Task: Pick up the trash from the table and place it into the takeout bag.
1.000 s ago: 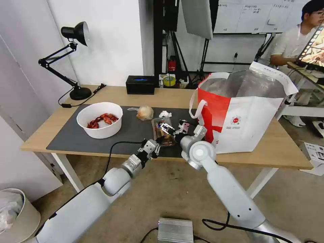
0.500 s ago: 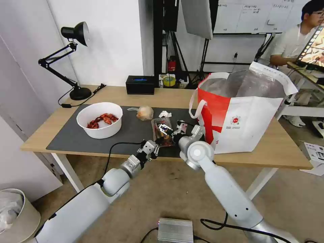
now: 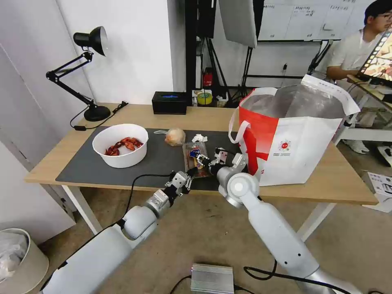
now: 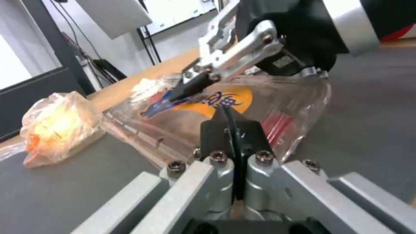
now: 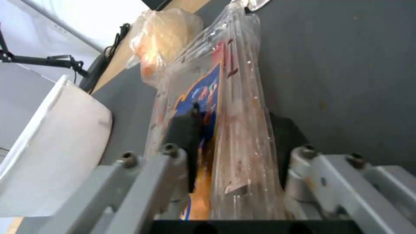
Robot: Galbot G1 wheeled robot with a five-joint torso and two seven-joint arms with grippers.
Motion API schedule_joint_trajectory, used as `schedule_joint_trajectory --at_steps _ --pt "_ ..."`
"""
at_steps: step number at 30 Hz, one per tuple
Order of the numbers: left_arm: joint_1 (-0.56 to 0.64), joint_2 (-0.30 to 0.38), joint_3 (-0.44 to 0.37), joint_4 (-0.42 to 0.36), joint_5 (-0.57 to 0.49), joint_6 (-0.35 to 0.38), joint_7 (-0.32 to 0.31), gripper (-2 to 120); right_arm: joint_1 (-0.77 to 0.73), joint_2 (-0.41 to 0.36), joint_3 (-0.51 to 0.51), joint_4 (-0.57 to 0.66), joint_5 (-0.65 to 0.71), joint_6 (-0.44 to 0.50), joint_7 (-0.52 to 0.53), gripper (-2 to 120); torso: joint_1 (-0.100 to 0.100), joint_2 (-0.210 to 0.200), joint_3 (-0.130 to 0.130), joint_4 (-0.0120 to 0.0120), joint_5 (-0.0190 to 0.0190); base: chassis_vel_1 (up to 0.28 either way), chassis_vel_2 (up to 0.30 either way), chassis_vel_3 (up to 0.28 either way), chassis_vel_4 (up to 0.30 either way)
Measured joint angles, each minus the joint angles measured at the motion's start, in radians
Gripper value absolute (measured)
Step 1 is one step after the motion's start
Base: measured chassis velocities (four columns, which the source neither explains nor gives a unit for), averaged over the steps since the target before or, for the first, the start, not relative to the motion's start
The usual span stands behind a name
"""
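While the left gripper (image 3: 188, 174) waited at the near edge of the mat (image 3: 81, 165) with its fingers pressed together on nothing, the right gripper (image 3: 206, 157) was at the clear tray (image 3: 195, 157). In the right wrist view its fingers (image 5: 186, 130) stood on either side of the tray (image 5: 229, 107), one dark pad by the labelled lid and the other by the far side, so the tray sat between them, not yet gripped. From the left wrist view, that same right gripper (image 4: 203, 81) touched the top of the tray (image 4: 225, 104), which looked tipped up off the mat on one side.

Just behind the tray lay the wrapped lump (image 3: 175, 136) and the small white tissue (image 3: 199, 138). Farther to the robot's left on the mat stood the white bowl (image 3: 120, 145) with red shells in it. On the table (image 3: 347, 183), just to the right of the tray, the takeout bag (image 3: 294, 134) stood upright with its mouth open and the foil lining showing.
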Motion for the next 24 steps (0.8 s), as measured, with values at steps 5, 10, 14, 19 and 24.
schedule_joint_trajectory --at_steps 5,10,14,19,24 --pt "0.006 -0.001 -0.005 0.0 -0.001 -0.003 -0.002 0 0.002 0.001 -0.001 -0.003 -0.003 0.001 0.0 13 0.0 0.0 0.0 0.0 0.0 0.0 0.0 0.0 0.0" --pt "0.012 0.007 -0.02 -0.026 -0.041 -0.003 -0.019 13 0.002 0.002 -0.001 -0.004 -0.004 0.004 0.0 0 0.0 0.0 0.0 0.0001 -0.0001 0.0 0.0 0.0 0.0" --pt "0.014 0.029 -0.045 -0.065 -0.103 0.011 -0.047 28 0.001 0.002 -0.001 -0.003 -0.004 0.006 -0.001 0 0.0 0.0 0.0 0.0001 0.0 0.0 0.0 0.0 0.0" --pt "0.039 0.057 -0.085 -0.119 -0.181 0.032 -0.081 41 -0.002 -0.002 -0.001 0.002 -0.006 0.006 -0.001 0 0.0 0.0 0.0 0.0003 0.0 0.0 0.0 0.0 0.0" --pt "0.128 0.076 -0.213 -0.22 -0.266 0.105 -0.143 61 -0.007 -0.013 -0.004 0.02 -0.006 0.009 -0.002 0 0.0 0.0 0.0 0.0002 -0.0001 0.0 0.0 0.0 0.0"
